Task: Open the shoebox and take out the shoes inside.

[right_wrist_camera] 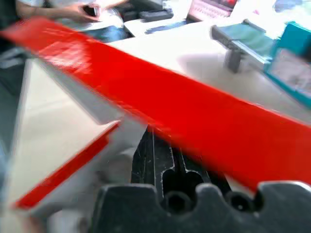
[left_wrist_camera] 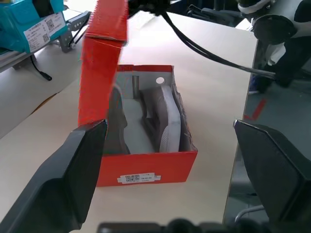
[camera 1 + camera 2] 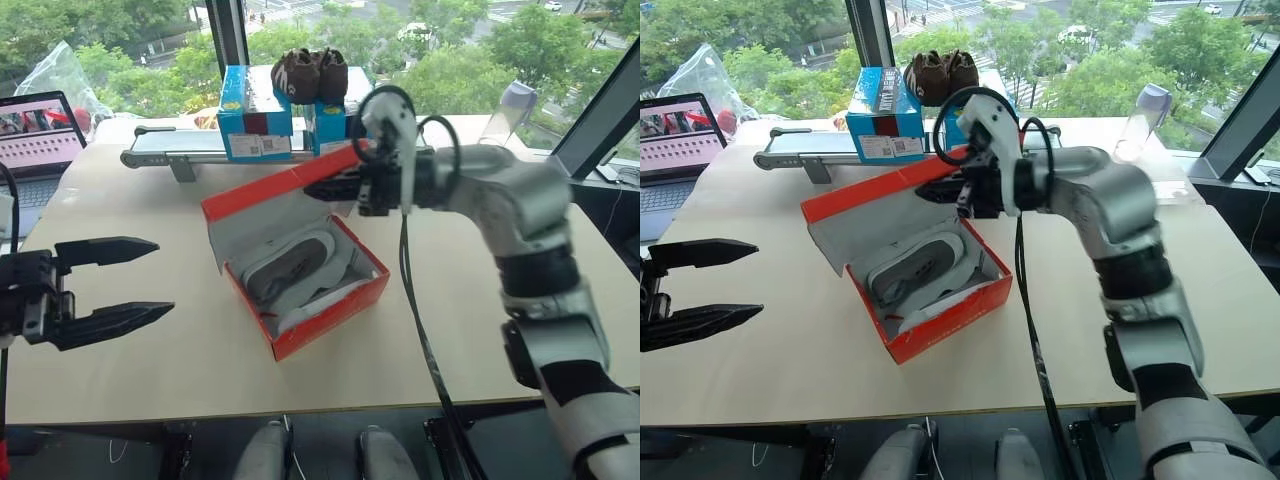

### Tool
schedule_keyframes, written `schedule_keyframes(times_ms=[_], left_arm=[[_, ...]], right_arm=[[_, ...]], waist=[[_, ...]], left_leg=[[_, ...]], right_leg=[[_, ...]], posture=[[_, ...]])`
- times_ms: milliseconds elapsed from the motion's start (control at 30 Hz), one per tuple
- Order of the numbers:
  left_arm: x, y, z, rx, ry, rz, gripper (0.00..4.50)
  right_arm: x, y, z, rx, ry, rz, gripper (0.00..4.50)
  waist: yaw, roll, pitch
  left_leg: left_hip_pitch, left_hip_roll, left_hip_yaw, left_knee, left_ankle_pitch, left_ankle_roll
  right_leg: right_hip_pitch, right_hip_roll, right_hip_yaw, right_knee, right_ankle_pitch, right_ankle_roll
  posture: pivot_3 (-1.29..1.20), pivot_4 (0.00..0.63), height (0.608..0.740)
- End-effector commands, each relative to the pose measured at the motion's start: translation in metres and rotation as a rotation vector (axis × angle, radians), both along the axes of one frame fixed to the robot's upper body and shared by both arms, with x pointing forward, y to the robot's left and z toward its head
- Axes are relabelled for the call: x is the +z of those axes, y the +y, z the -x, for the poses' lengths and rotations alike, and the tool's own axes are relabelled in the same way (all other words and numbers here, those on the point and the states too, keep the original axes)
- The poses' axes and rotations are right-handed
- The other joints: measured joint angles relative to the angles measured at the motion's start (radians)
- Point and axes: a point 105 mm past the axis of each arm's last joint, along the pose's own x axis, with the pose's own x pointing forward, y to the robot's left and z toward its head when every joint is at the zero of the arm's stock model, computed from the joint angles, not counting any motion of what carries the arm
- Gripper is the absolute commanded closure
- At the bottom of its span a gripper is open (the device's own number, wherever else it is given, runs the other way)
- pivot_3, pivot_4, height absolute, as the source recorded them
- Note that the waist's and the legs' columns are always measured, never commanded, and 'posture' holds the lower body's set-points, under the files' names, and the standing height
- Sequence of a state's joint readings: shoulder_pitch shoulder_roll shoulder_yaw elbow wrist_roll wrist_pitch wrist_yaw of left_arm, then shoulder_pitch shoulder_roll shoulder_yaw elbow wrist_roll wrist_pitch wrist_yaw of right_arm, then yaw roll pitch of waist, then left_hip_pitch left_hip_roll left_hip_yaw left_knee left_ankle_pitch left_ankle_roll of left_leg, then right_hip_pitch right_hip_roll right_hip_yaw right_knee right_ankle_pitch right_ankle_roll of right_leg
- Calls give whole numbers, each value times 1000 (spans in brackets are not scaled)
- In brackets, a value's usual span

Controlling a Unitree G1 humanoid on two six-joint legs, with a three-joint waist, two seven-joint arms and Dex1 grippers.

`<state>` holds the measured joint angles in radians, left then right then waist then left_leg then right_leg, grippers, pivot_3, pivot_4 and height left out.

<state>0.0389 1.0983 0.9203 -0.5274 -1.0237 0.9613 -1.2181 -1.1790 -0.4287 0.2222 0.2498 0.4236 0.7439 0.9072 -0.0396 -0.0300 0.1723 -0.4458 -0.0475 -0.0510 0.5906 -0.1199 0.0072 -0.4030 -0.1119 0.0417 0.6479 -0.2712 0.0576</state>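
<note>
Here, from the head views, the red cardboard shoebox (image 3: pixel 300 275) sits near the middle of the pale, smooth desk (image 3: pixel 150 380), its hinged lid (image 3: pixel 275 190) raised on the far side and showing a grey-white inside. The grey slip-on shoes (image 3: pixel 295 270) with white soles lie side by side within the shoebox. The right tool (image 3: pixel 335 188) reaches across from the shoebox's right, its black fingers drawn together at the lid's red front edge, propping it up; a black cable hangs from that arm over the shoebox's right corner. The left tool (image 3: pixel 110 282) hovers well left of the shoebox, its two black tapered fingers spread wide with nothing between them. Beyond the shoebox stand two blue boxes (image 3: pixel 250 115) with dark brown shoes (image 3: pixel 310 75) on top, and a grey bar-shaped stand (image 3: pixel 170 158) sticking out on both sides of them. A laptop (image 3: pixel 35 135) lies far left of the shoebox and a clear bottle (image 3: pixel 1140 120) far right behind it.

In the left wrist view, the shoebox (image 2: pixel 146 160) is seen end-on, a white barcode label on its red wall, shoes (image 2: pixel 160 121) standing on their sides inside, the lid (image 2: pixel 102 68) rising steeply.

In the right wrist view, the lid's (image 1: pixel 170 111) glossy red edge crosses just over the closed fingers (image 1: pixel 163 160).
</note>
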Motion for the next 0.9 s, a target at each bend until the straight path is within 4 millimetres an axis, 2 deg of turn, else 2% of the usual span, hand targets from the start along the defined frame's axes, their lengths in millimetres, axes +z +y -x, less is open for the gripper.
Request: schedule_keyframes(times_ms=[33,100,200,367,433,633,667,700,767,900], left_arm=[[7,-4,4,-2,-48,-3,62],[6,-5,4,-3,-47,-1,62],[6,-7,3,-4,-48,2,62],[6,-6,2,1,-48,4,62],[5,-8,0,-7,-45,6,62],[4,-11,-8,-32,-40,9,62],[4,-11,-10,-36,-40,9,0],[3,-12,-11,-44,-40,10,0],[3,-13,-14,-56,-40,10,0],[4,-15,-18,-74,-43,7,0]], right_arm=[[7,18,-28,-80,-109,-15,4500],[0,29,-40,-124,-132,-3,4500],[-7,38,-48,-144,-175,29,4500],[-7,39,-41,-90,-144,44,4500],[-2,32,-33,-51,-124,38,4500],[17,13,19,159,-160,44,4500],[13,11,24,182,-180,81,3923],[5,10,31,211,-205,135,3775],[-8,12,41,263,-211,180,3087],[-36,20,37,264,-376,313,1734]], waist=[[-4,0,0],[-10,0,0],[-13,0,0],[-7,1,1],[-7,1,1],[-1,1,1],[-2,1,1],[-5,1,1],[-7,1,0],[-12,1,0]], left_leg=[[0,0,0,0,0,0],[0,1,0,-1,1,-1],[0,1,0,-1,0,-2],[0,1,0,-1,0,-3],[0,2,0,-1,0,-3],[0,2,0,-1,0,-3],[0,3,0,-1,0,-3],[1,3,0,-1,0,-3],[1,4,2,-1,0,-3],[1,8,6,0,0,-3]], right_leg=[[0,0,0,0,0,0],[-1,2,0,1,1,-1],[-2,3,0,2,1,-2],[-2,3,0,2,1,-2],[-2,4,0,2,1,-2],[-1,5,-1,1,1,-2],[-1,5,-1,2,1,-2],[-1,5,-1,2,1,-2],[0,5,-1,3,2,-2],[-1,7,-1,5,3,-4]], posture=[[0,150,740],[0,150,740],[0,150,740],[0,150,740],[0,150,740],[0,150,740],[0,150,740],[0,150,740],[0,150,740],[0,150,740]])
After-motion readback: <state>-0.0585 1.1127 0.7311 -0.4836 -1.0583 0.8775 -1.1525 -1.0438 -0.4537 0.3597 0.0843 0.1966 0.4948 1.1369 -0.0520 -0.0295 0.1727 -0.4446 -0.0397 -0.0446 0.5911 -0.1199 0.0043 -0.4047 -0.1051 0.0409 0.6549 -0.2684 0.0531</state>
